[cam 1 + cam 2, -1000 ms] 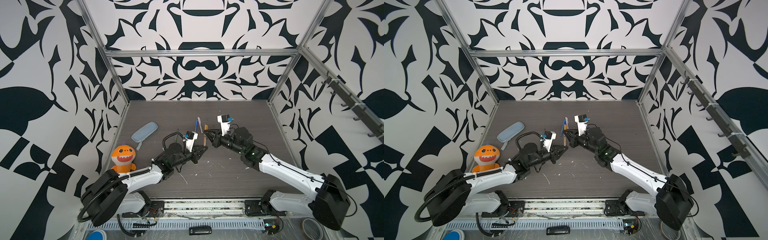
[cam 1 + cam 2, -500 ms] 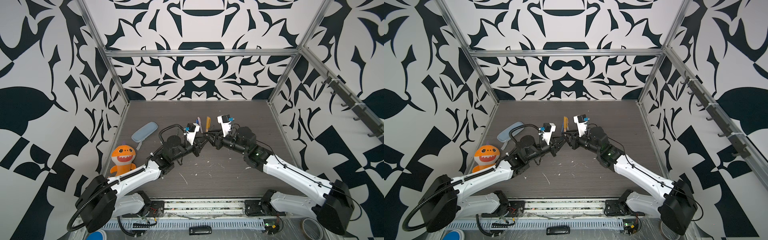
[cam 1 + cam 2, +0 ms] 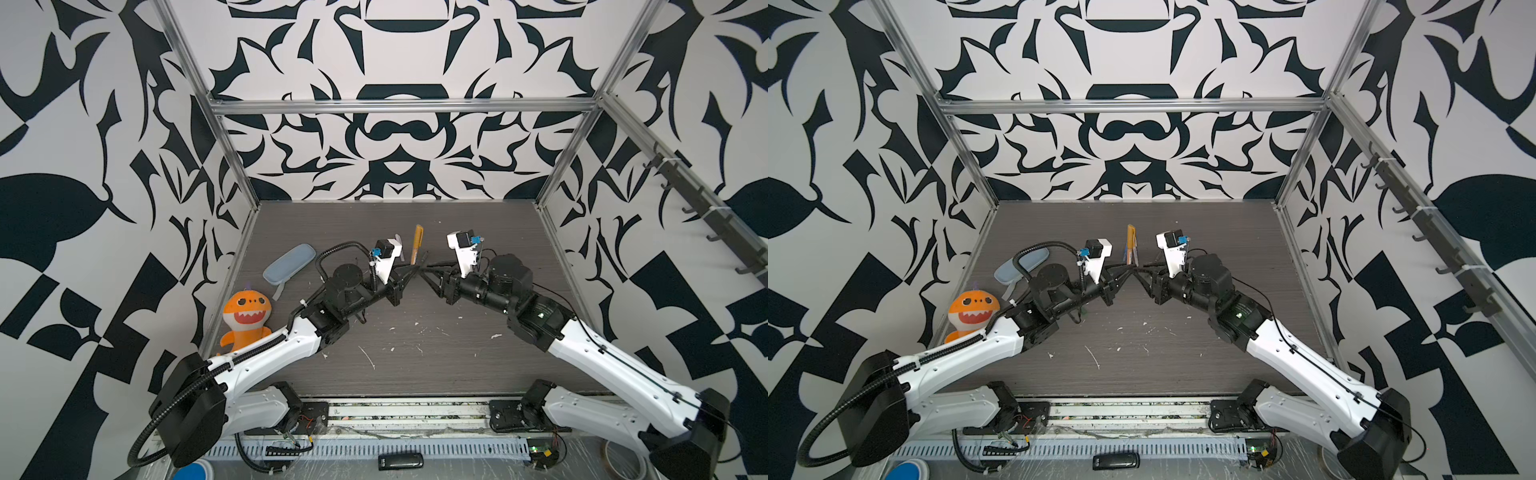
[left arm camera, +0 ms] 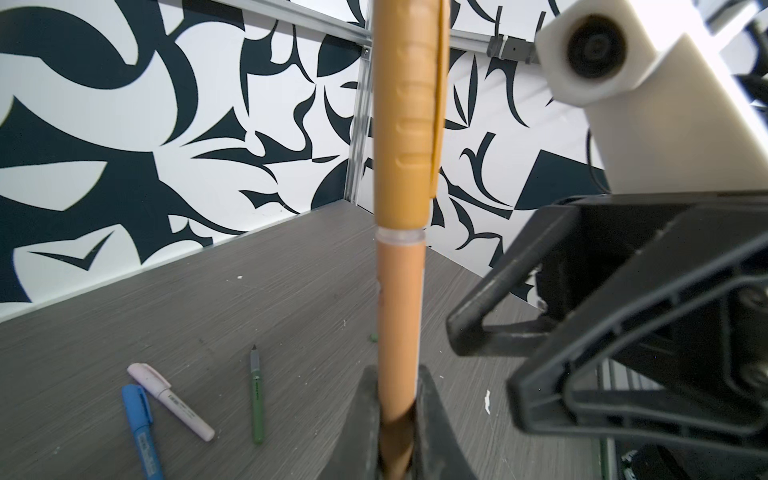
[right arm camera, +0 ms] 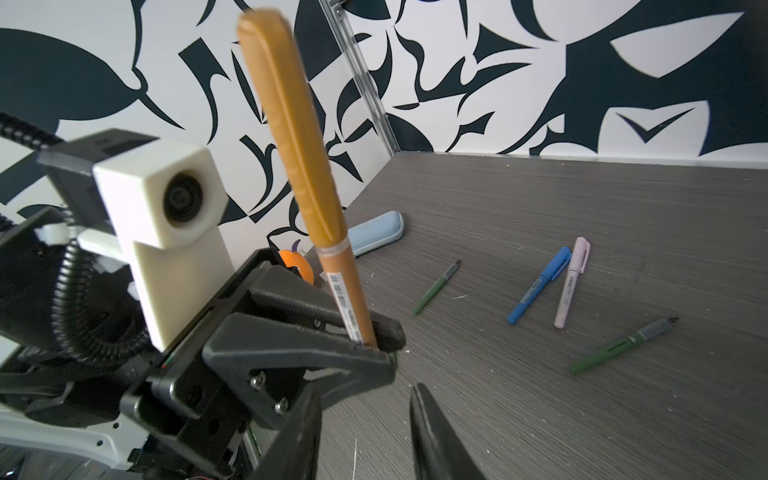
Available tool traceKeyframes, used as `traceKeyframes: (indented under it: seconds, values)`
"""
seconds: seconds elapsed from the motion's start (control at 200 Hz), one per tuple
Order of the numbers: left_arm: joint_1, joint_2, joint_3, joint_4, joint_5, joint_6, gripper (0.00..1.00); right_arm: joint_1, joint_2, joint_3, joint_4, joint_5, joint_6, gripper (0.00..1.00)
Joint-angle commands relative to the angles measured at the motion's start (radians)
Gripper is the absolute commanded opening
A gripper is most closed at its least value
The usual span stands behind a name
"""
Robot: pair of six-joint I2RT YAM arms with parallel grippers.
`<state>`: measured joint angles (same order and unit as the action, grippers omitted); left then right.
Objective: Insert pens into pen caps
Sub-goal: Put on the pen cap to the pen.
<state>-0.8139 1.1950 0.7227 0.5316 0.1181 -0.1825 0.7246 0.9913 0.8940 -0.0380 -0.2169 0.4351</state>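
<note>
Left gripper (image 5: pixel 372 347) is clamped on the lower barrel of the orange-brown pen (image 5: pixel 345 291), holding it upright in mid-air. Just beside it, the right gripper (image 3: pixel 430 275) stands partly open and empty. The pen looks light, stiff and slick, so it is best gripped mid-barrel, clear of its cap (image 5: pixel 291 124), which is already on.

orange-brown pen (image 4: pixel 400 299): smooth plastic barrel, soft sheen, printed label
cap (image 4: pixel 405 104): same plastic, moulded ridges, slight gloss
left gripper (image 5: pixel 386 348): matt black plastic, ribbed inner faces
table (image 5: pixel 582 415): grey wood-grain laminate, matt, finely streaked
pencil case (image 5: pixel 376 232): pale blue, matt, cloth-like
toy (image 3: pixel 246 309): orange plush, fuzzy
frame rails (image 3: pixel 399 106): bare metal, satin
camera housing (image 5: pixel 183 266): off-white matt plastic
</note>
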Motion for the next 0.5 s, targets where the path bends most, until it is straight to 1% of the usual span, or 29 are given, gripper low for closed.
traceKeyframes:
  seconds: [0.0, 0.085, 0.25, 0.38, 0.455, 0.495]
  values:
    - [-0.001, 0.016, 0.03, -0.034, -0.046, 0.048, 0.0, 0.006, -0.012, 0.067, -0.081, 0.072, -0.035, 0.36]
    - [-0.001, 0.015, 0.051, -0.079, -0.067, 0.062, 0.0, 0.006, 0.001, 0.096, -0.129, 0.109, -0.05, 0.35]
    - [0.001, 0.008, 0.082, -0.178, -0.122, 0.075, 0.0, 0.006, 0.022, 0.133, -0.168, 0.139, -0.086, 0.34]
    - [0.004, -0.002, 0.081, -0.213, -0.16, 0.074, 0.0, 0.006, 0.016, 0.137, -0.175, 0.166, -0.164, 0.33]
    - [0.009, 0.002, 0.089, -0.25, -0.173, 0.074, 0.0, 0.006, 0.021, 0.131, -0.188, 0.27, -0.179, 0.29]
    - [0.013, 0.004, 0.094, -0.267, -0.176, 0.073, 0.0, 0.006, 0.025, 0.137, -0.195, 0.291, -0.19, 0.27]
